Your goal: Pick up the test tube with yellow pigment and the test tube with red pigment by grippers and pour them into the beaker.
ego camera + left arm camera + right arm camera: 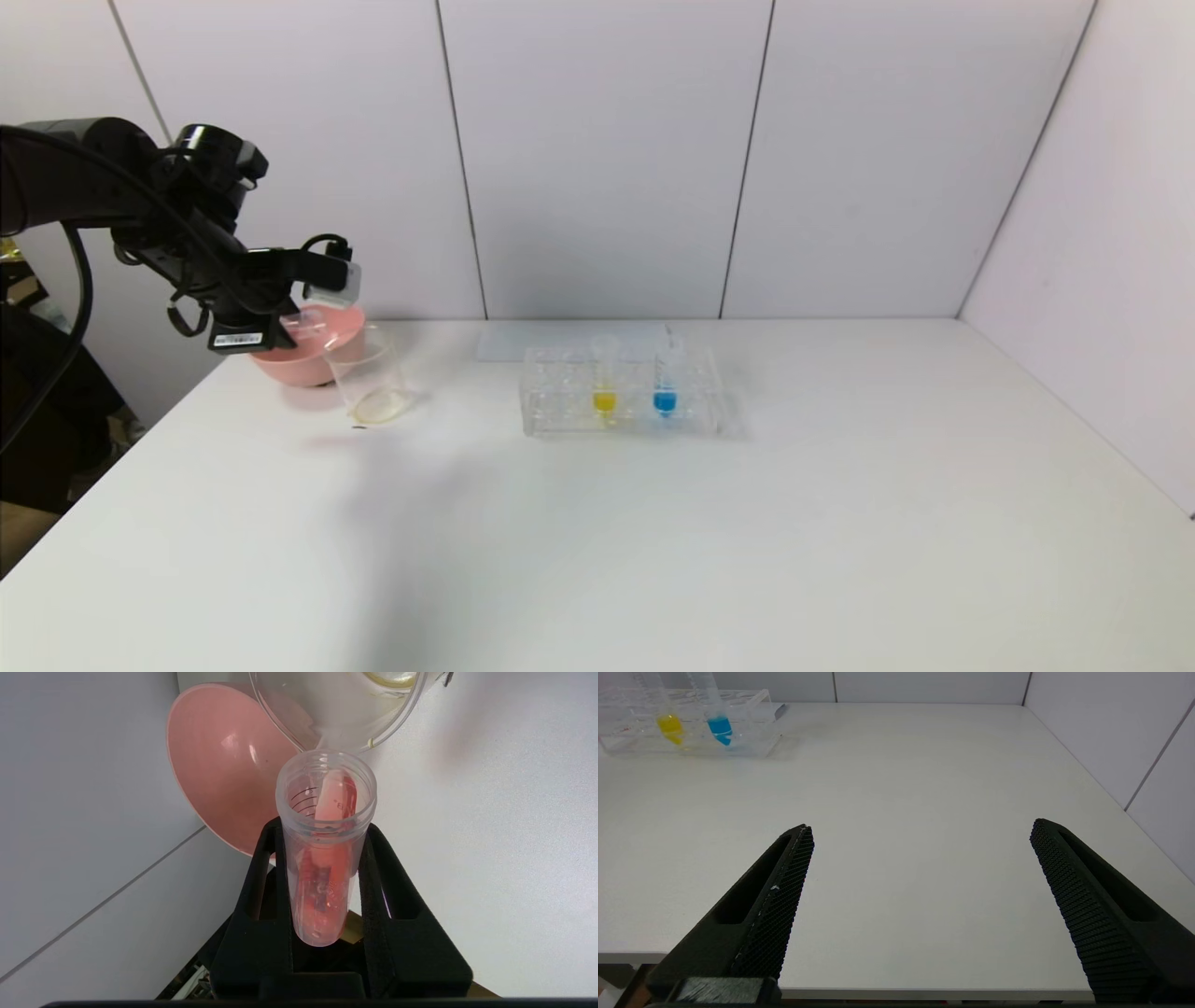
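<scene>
Red pigment streaks the inside of the test tube with red pigment (324, 858), which lies tilted in the left tool (322, 826), pinched on both sides by the black fingers (261, 896). Its open mouth points at the pouring lip of the beaker (345, 714), just short of the rim; whether tube and lip touch cannot be told. In the head view the left tool (322, 313) sits above the far left corner of the counter (653, 541), with the beaker (372, 378) standing just below and in front of it. A thin yellowish film shows at the beaker's bottom. Right behind the beaker, touching or nearly so, stands the pink bowl (308, 359).

Well apart, near the middle of the counter's far edge, the clear tube rack (621, 392) holds the test tube with yellow pigment (605, 383) upright, and just beside it, on the robot's right, the tube with blue liquid (665, 383).

The right tool (920, 858) hangs near the counter's front edge, its fingers spread wide with nothing between them. From its wrist camera the rack (752, 723) and both of those tubes show far off.
</scene>
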You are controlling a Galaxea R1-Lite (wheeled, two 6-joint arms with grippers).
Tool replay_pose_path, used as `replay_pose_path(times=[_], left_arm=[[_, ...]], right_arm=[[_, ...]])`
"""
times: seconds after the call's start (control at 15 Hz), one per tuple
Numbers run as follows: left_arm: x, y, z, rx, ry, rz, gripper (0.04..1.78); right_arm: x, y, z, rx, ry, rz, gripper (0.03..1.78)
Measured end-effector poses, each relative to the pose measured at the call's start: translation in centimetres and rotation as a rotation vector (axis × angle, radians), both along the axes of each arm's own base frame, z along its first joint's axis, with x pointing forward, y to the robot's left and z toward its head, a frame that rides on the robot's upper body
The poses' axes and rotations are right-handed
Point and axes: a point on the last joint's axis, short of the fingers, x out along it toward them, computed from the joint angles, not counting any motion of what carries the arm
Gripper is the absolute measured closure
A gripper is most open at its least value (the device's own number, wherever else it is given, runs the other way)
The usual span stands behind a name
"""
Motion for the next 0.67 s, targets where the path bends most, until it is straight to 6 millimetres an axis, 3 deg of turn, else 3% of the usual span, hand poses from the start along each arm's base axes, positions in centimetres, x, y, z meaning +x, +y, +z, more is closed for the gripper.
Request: replay_pose_path(times=[0.67], left_arm=[[0.46,-1.12,-0.37,0.085,-0.001,0.017,1.38]], right_arm=[[0.0,0.0,0.0,0.0,0.0,0.0,0.11]])
